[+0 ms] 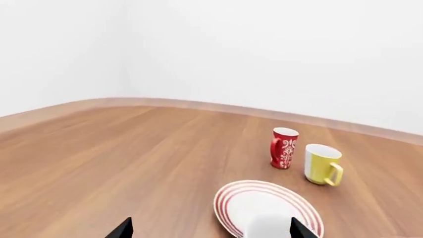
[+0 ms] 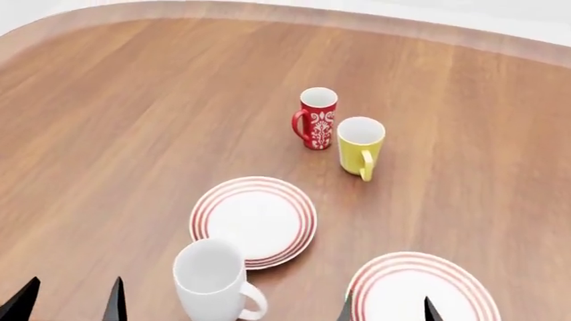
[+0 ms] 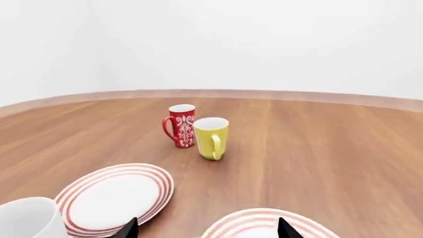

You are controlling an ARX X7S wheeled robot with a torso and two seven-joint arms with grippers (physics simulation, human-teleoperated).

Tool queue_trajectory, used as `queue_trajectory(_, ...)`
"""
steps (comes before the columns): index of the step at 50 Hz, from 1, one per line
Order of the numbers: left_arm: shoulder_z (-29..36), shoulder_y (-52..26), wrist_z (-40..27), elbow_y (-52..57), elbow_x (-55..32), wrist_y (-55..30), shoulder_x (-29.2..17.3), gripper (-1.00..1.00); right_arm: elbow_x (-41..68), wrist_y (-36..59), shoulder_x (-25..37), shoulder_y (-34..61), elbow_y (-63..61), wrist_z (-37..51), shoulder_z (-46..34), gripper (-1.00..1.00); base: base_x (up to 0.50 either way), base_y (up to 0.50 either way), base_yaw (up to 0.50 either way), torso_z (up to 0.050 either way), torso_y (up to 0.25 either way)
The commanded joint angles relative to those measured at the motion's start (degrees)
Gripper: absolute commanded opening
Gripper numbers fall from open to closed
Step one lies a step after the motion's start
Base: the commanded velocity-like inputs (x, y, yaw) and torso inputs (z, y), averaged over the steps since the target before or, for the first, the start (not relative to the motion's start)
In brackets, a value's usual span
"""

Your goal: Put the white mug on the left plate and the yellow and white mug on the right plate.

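The white mug [image 2: 210, 279] stands on the table at the near edge of the left plate [image 2: 255, 219], its handle toward the right. The yellow and white mug [image 2: 360, 145] stands farther back, beside a red floral mug. The right plate [image 2: 423, 289] lies at the near right. My left gripper [image 2: 69, 299] is open and empty, left of the white mug. My right gripper [image 2: 386, 309] is open and empty, over the right plate's near part. The left wrist view shows the left plate [image 1: 264, 206] and the yellow and white mug [image 1: 322, 164]. The right wrist view shows the yellow and white mug [image 3: 212, 138] and both plates.
A red mug with white floral pattern [image 2: 316, 118] stands just left of and behind the yellow and white mug, nearly touching it. The wooden table [image 2: 116, 120] has a raised curved rim at the back, with a white wall beyond.
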Motion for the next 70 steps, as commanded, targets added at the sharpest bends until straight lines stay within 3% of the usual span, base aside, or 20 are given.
queue_trajectory(1,0.7,0.1,-0.2,0.2,-0.6,0.4,-0.9,1.00,0.6,0.9,0.3,-0.1,-1.0,0.5,-0.7,1.00,0.48,0.15,0.00,0.000,0.000)
queue_trajectory(31,2.6,-0.1,-1.8,0.3,-0.9,1.1,-2.6,1.00,0.3,-1.0,1.3,-0.5,-1.5,2.1,-1.4,1.00,0.29,0.09,0.00,0.000,0.000)
queue_trajectory(39,2.7,-0.1,-2.1,0.7,-1.1,1.0,-2.9,1.00,-3.0,-1.5,1.9,-0.6,-1.9,3.5,-2.8,1.00,-0.03,0.09,0.00,0.000,0.002)
queue_trajectory(61,2.9,-0.1,-2.6,1.0,-1.7,1.2,-3.6,1.00,0.1,-2.7,1.8,-0.6,-0.9,3.8,-1.9,1.00,-0.03,0.11,0.00,0.000,0.000)
queue_trajectory(70,1.4,1.2,-4.0,3.4,-2.0,1.3,-4.5,1.00,-3.1,3.7,7.5,-6.4,-9.3,4.4,-3.2,1.00,0.00,0.00,0.00,0.000,0.000)
